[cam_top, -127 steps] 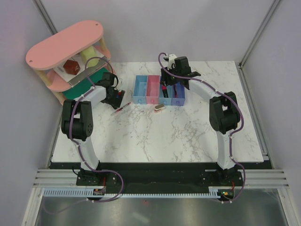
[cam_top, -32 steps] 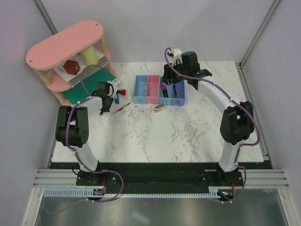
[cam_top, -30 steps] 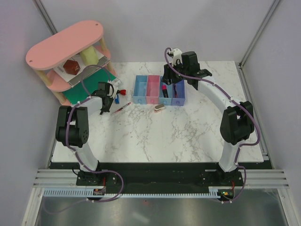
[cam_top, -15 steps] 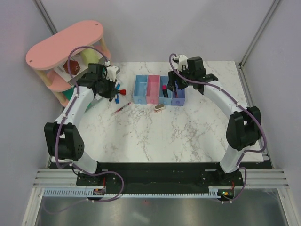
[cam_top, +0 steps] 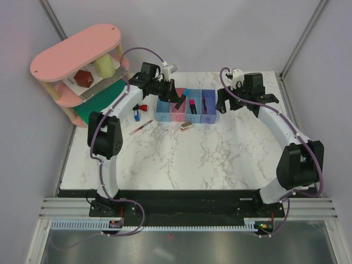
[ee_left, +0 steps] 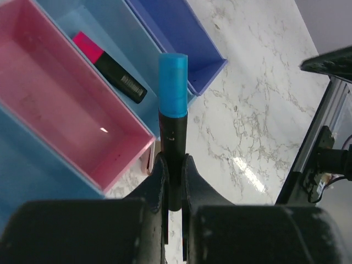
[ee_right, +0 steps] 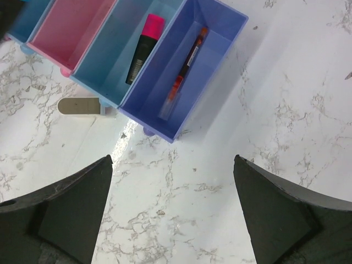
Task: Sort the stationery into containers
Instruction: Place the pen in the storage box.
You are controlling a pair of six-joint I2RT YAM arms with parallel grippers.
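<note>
While the left gripper (ee_left: 175,175) pinches a blue-capped black marker (ee_left: 172,104) over the middle of the bin row, the right gripper (ee_right: 171,160) hangs with fingers spread wide above bare marble at the violet bin's (ee_right: 214,49) 3 o'clock, well inside the table edge. A thin red pen (ee_right: 188,58) lies in the violet bin. A pink-capped marker (ee_right: 144,47) lies in the light blue bin (ee_right: 115,55) beside it. At the row's 6 o'clock sits the beige stapler-like block (cam_top: 186,126), with open marble beyond. At 8 o'clock lie another red pen (cam_top: 141,128), a red piece (cam_top: 143,106) and a blue piece (cam_top: 136,115). The pink tiered shelf (cam_top: 77,52) crowds 10 o'clock.
</note>
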